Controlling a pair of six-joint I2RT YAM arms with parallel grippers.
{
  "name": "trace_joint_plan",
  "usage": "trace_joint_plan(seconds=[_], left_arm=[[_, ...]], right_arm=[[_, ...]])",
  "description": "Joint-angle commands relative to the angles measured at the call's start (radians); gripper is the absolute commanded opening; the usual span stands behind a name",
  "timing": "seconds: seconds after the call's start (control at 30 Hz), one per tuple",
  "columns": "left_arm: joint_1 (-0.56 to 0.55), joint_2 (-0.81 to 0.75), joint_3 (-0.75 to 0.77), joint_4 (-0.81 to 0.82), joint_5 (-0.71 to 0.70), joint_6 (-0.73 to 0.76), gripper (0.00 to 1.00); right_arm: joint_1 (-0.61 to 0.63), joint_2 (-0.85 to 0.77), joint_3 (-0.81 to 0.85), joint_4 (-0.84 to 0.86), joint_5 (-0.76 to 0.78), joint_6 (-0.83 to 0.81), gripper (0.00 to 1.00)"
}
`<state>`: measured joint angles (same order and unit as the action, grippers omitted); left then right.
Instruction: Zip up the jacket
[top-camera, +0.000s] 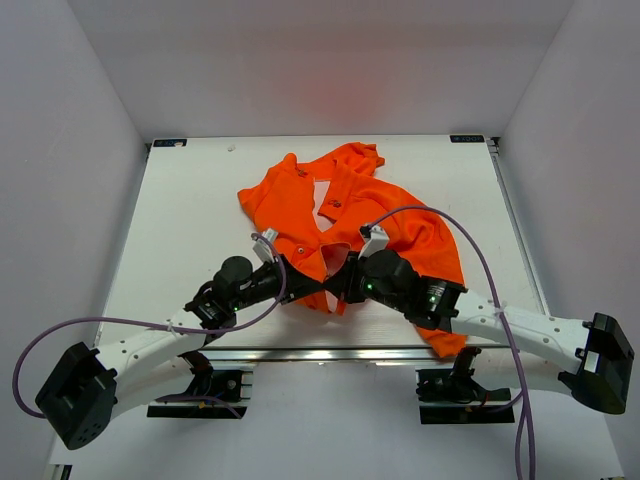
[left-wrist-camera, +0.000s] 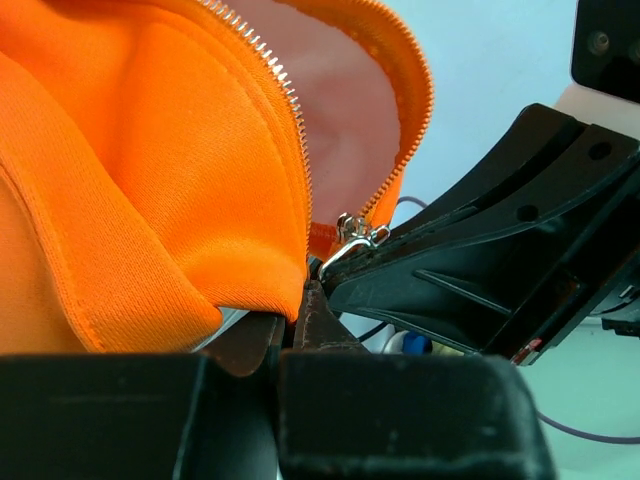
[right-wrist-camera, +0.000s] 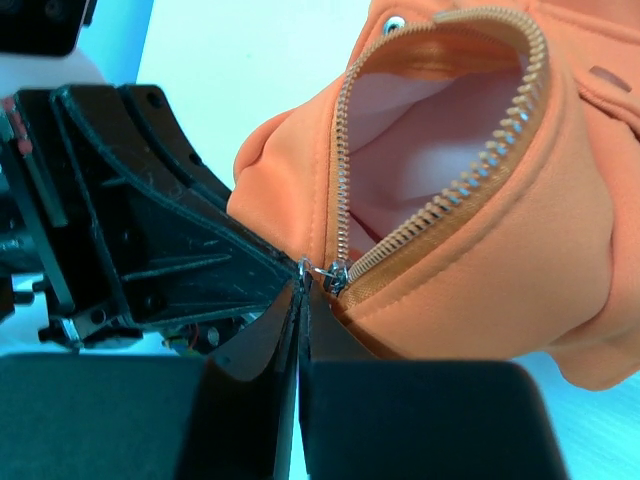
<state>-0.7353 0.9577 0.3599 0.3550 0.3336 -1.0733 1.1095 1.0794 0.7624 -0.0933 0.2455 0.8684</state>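
Jacket (top-camera: 400, 225), one; left gripper (top-camera: 312, 283), right gripper (top-camera: 345, 288)

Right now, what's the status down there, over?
Left claw pinching jacket hem. Right claw shut on zipper pull. Teeth open above, nothing blocking.

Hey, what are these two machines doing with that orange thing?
Two robot arms are working on a bright orange fabric jacket lying on a white table. The left hand pinches the hem by the zipper's bottom end; the right hand is shut on the small silver zipper pull there. Above it the zipper teeth gape open.
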Motion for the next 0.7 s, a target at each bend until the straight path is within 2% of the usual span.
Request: trace_joint_plan(seconds=[0.0, 0.13, 0.27, 0.4, 0.53, 0.57, 0.6, 0.67], left_arm=[[-0.006, -0.005, 0.019, 0.006, -0.001, 0.013, 0.00], [-0.006, -0.013, 0.027, -0.057, -0.030, 0.021, 0.00], [-0.004, -0.034, 0.030, -0.151, -0.073, 0.055, 0.00], [-0.004, -0.045, 0.004, -0.197, -0.100, 0.067, 0.00], [-0.006, -0.034, -0.013, -0.203, -0.104, 0.073, 0.00], [-0.006, -0.031, -0.013, -0.203, -0.100, 0.073, 0.00], [-0.006, -0.031, -0.013, -0.202, -0.096, 0.076, 0.00], [-0.006, -0.033, -0.013, -0.195, -0.091, 0.081, 0.00]], right_arm=[[0.006, -0.030, -0.040, 0.086, -0.123, -0.032, 0.00], [0.006, -0.055, -0.103, 0.095, -0.181, -0.084, 0.00], [0.006, -0.032, -0.155, -0.050, -0.332, -0.245, 0.00], [0.035, 0.063, -0.179, -0.147, -0.336, -0.313, 0.00], [0.052, 0.113, -0.169, -0.137, -0.319, -0.319, 0.00], [0.052, 0.108, -0.166, -0.131, -0.336, -0.331, 0.03], [0.053, 0.099, -0.163, -0.126, -0.347, -0.341, 0.19], [0.053, 0.062, -0.163, -0.109, -0.382, -0.362, 0.38]])
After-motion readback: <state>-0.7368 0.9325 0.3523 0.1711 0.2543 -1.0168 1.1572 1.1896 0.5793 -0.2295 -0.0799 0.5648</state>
